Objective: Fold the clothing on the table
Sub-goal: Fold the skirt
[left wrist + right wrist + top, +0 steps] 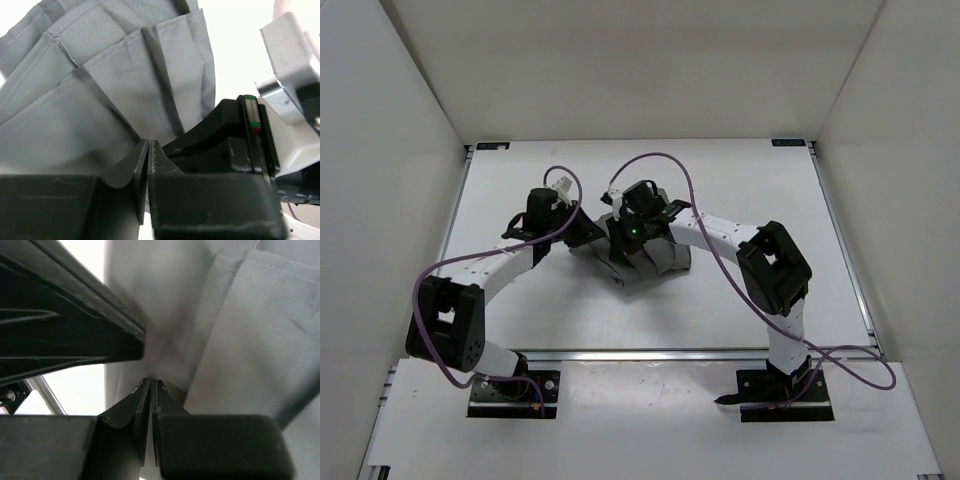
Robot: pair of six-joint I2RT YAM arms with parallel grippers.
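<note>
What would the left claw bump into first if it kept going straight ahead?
The clothing. The left claw looks shut right on its edge, so going on would probably just push into the grey pleats ahead.

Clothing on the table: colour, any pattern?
The clothing is plain grey with no print, only long parallel pleats. The left wrist view shows it best.

You have one dark grey pleated fabric garment [658, 258]; one white matte rectangular table [570, 310]; two black grippers [582, 232] [628, 245]; two purple cables [450, 265] [720, 270].
</note>
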